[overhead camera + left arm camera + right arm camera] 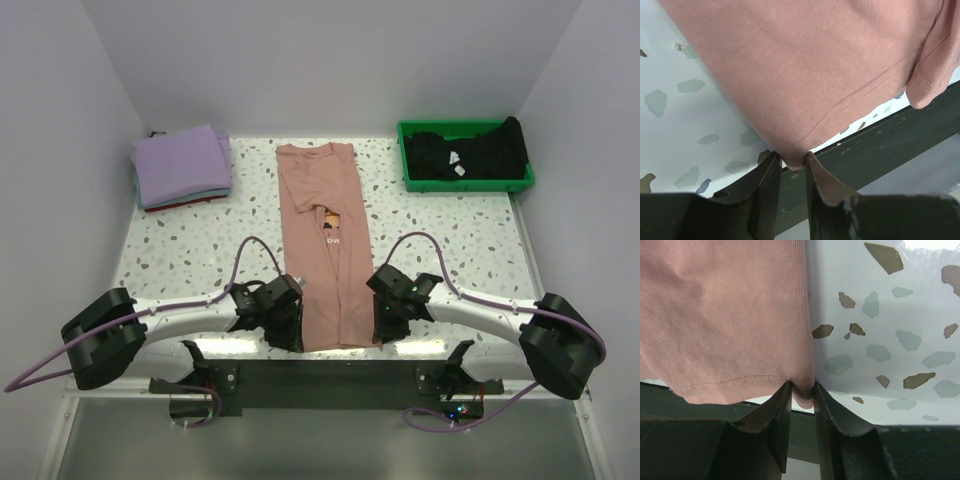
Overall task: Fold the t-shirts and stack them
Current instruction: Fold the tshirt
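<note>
Pinching hem corners of salmon-pink t-shirt | left gripper + right gripper | chest print partly hidden

One salmon-pink t-shirt lies at the centre of the frame. At upper left is one folded stack with one lavender t-shirt on top. Edges of two more colours, teal and red, show beneath it. At upper right is one green tray of black cloth; how many pieces cannot be told. There are two tools, the left tool and the right tool, and one table.

Pale grey walls enclose a white terrazzo table with a dark front rail.
</note>
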You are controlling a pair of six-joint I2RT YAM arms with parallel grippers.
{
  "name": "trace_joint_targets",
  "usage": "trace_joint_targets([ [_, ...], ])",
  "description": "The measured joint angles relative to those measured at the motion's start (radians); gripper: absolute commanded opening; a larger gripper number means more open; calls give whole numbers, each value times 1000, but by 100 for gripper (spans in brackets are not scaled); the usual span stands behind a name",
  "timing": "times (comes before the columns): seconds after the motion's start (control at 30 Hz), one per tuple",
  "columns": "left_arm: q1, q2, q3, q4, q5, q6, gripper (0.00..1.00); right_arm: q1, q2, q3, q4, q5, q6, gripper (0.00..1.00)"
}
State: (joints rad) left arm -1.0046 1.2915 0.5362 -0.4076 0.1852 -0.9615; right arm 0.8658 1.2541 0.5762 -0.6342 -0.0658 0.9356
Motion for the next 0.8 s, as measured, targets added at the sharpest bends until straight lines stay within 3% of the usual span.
trace_joint_targets([
  [0.17,-6,0,0,-5,-15,-11,26,0,-1,-1,0,0,4,27],
  [0.47,-7,29,11,-10,-17,-16,0,4,2,-1,-2,3,6,20],
  [0.8,-19,16,27,-55,-57,-24,0,6,2,11,-27,6,6,0],
])
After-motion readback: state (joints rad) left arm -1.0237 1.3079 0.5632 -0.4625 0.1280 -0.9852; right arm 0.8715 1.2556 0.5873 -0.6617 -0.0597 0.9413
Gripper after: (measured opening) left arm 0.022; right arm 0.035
